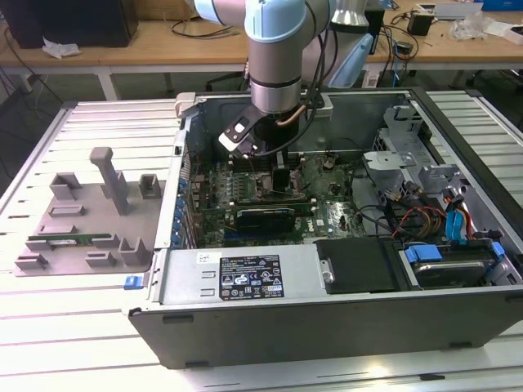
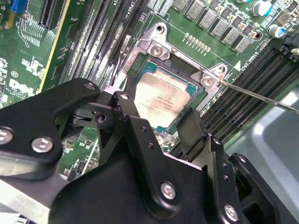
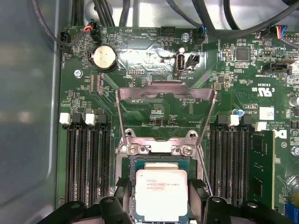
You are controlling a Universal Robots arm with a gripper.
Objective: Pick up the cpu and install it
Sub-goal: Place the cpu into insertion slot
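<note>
The arm reaches down into the open computer case (image 1: 327,327), which lies on the slatted surface (image 1: 98,327). Its hand (image 1: 282,175) is low over the motherboard (image 3: 140,60). In the first wrist view the cpu (image 3: 161,193) sits squarely within the socket frame, silver top up, with the hand straddling it. Whether the hand grips the chip or has let go cannot be told, nor whether the chip is fully seated or a touch above the socket (image 2: 182,65).

Judging by this, the pick-up and carry are done and placement is at or near its end. The metal load plate (image 3: 166,100) stands raised and the thin locking lever (image 2: 252,93) is unlatched, so the chip is not yet clamped.
</note>
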